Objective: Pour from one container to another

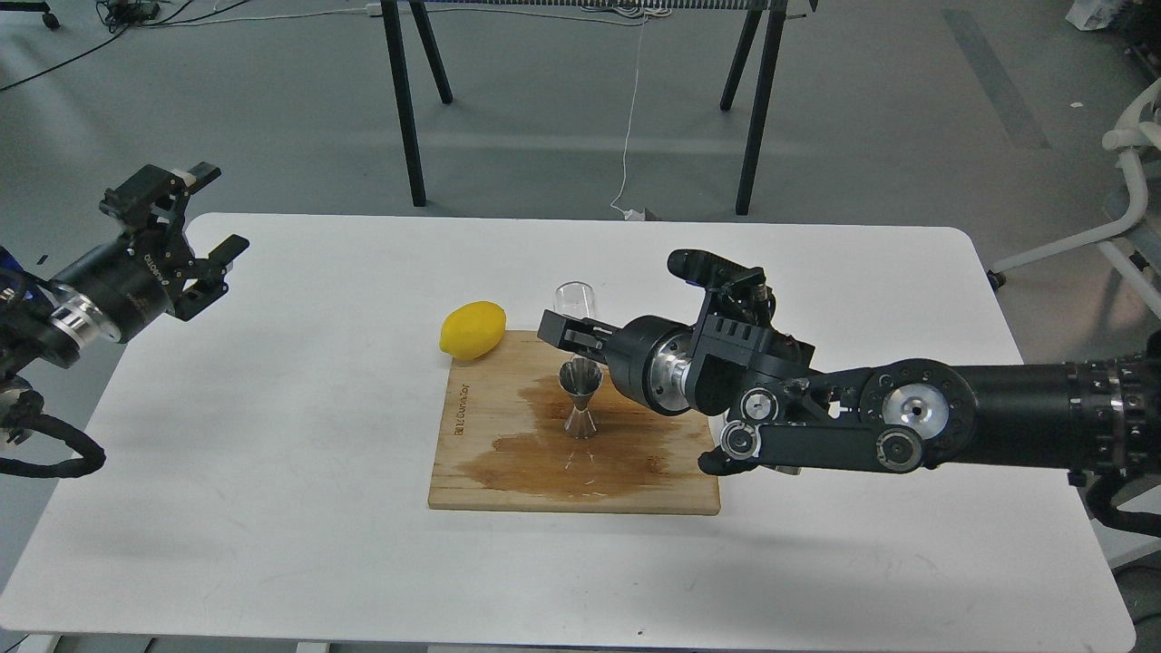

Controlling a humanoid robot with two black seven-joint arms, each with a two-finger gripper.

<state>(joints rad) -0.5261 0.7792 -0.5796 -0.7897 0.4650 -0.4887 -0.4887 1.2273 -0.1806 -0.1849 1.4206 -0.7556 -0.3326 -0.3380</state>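
We are pinching the clear cup (575, 304) in our right pincer (567, 332), fingers closed across its middle, and holding it tipped far over just behind and above the steel jigger (580, 399). The jigger is standing on the wooden board (481, 472), near the middle of the desk (272, 544), ringed by a dark wet stain (544, 449) that is spreading toward the board's front edge.

Our worry is aim. The jigger's mouth is narrow and the cup's rim is sitting above it, so a sideways shift from here would likely be sending liquid onto the already wet board. The wrist is also hanging close beside the jigger; a careless roll could be knocking it over, as its waist is slim and its foot small.

Our left pincer (201, 210) is hovering spread and empty above the desk's left edge, well apart from everything. The lemon (473, 329) is resting at the board's far left corner.

We are struggling to tell whether any liquid is in the cup or in the jigger; the cup's middle is hidden behind our fingers.
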